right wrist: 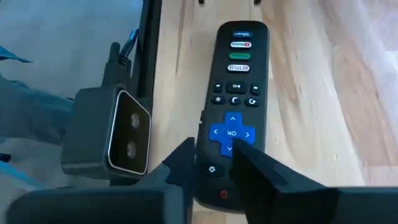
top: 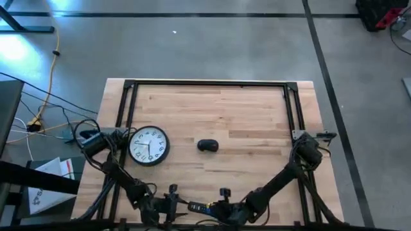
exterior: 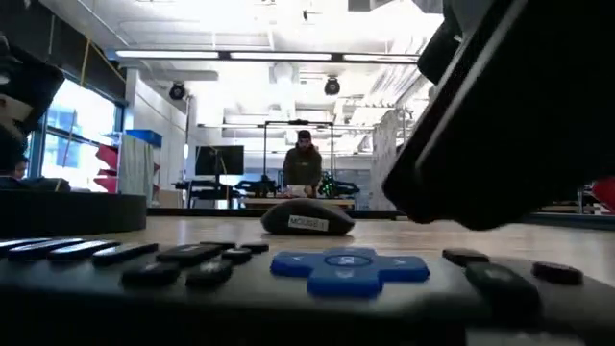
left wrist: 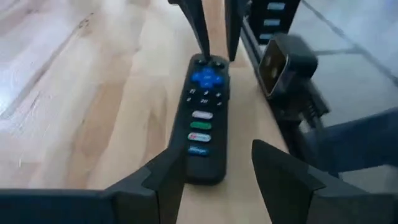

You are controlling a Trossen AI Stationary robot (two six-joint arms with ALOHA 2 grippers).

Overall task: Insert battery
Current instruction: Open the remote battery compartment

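Right wrist view, right claw (right wrist: 214, 165) just over remote (right wrist: 235, 93) end on desk (right wrist: 317, 93), left claw (left wrist: 214, 171) wide around opposite end.

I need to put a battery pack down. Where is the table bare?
Bare wood fills the far half of the table beyond the clock and mouse. The near edge is crowded: both grippers at the remote.

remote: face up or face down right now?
Face up. The remote lies flat on the table; its blue pad and buttons show in both wrist views. The battery door is not visible.
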